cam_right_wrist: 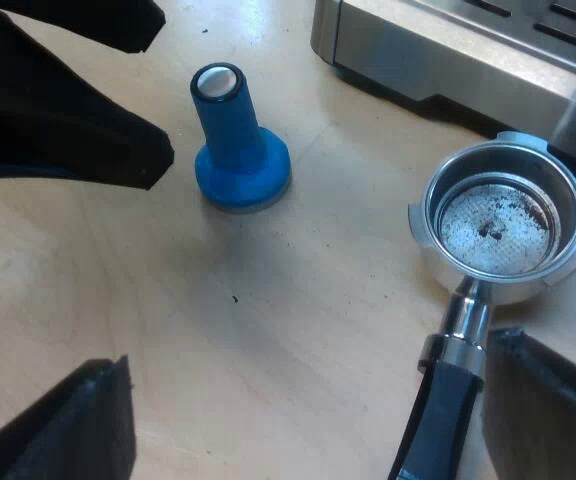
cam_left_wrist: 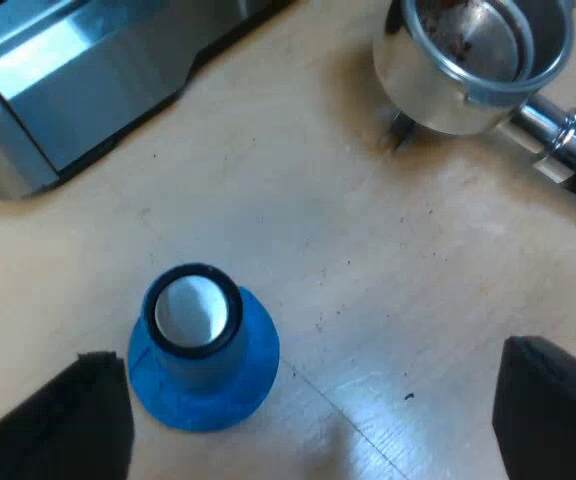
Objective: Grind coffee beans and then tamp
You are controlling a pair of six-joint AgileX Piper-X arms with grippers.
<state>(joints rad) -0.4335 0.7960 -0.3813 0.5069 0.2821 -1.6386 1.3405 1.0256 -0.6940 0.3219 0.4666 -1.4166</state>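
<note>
left gripper (cam_left_wrist: 313,385) held open, empty, above blue tamper (cam_left_wrist: 203,345) stood upright on table (cam_left_wrist: 368,250) | right gripper (cam_right_wrist: 306,385) released, metal holder (cam_right_wrist: 498,225) (few grounds inside) laid loose beside espresso machine (cam_right_wrist: 468,50), handle (cam_right_wrist: 438,420) between fingers (cam_right_wrist: 548,410)

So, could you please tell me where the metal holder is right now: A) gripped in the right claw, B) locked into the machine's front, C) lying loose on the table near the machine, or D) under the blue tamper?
C: the metal holder lies loose on the wooden table close to the espresso machine, apart from the upright blue tamper, with only a few coffee specks in its basket.
</note>
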